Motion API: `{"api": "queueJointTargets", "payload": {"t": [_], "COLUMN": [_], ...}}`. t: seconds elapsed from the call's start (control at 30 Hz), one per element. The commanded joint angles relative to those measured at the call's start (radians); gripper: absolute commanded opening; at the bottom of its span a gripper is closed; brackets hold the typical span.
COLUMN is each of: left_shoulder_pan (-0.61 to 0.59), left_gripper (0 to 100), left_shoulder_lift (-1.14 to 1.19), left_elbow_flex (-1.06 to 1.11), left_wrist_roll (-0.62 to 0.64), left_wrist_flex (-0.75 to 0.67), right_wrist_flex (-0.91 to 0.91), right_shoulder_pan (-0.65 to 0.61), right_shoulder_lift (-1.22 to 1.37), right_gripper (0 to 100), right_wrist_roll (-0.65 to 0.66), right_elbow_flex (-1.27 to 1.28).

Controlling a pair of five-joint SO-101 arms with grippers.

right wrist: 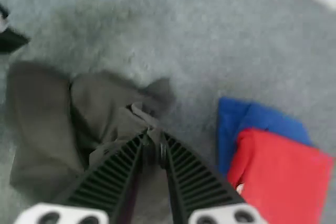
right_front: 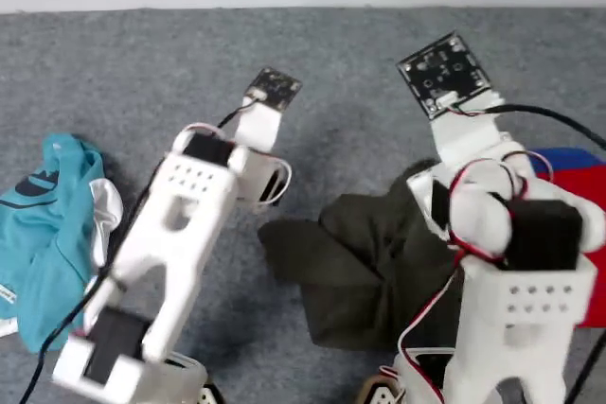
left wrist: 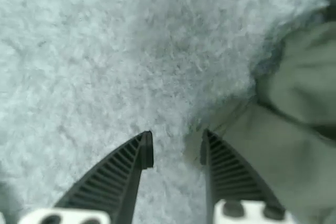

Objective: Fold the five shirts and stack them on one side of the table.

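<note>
Where right end effector (right wrist: 153, 148) clamps, olive shirt (right wrist: 47, 108) lies between tips.

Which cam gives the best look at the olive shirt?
Right wrist view: the olive shirt lies crumpled with most of its outline visible, a fold pinched in the right gripper. High view shows it between the arms, one side hidden behind the right arm. Left wrist view catches an edge beside the open left gripper.
</note>
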Motion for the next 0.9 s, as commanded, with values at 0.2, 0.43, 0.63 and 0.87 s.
{"api": "queueJointTargets", "payload": {"t": [0.2, 0.43, 0.63, 0.87], "left_shoulder_pan": [0.110, 0.110, 0.110, 0.117], "left_gripper": [16, 16, 16, 16], "left_shoulder_lift": [0.394, 0.621, 0.692, 0.609], "left_elbow_flex": [-0.450, -0.651, -0.765, -0.762], "left_wrist_roll": [0.003, 0.002, 0.002, -0.046], "left_wrist_flex": [0.201, 0.339, 0.482, 0.512], "right_wrist_flex": [-0.151, -0.228, -0.239, -0.234], "right_shoulder_pan": [0.015, 0.015, 0.015, 0.015], "right_shoulder_lift": [-0.015, -0.015, -0.015, -0.015], "right_gripper": [1.0, 1.0, 1.0, 1.0], "right_wrist_roll": [0.009, 0.009, 0.009, 0.009], "right_elbow_flex": [0.256, 0.318, 0.334, 0.334]}}
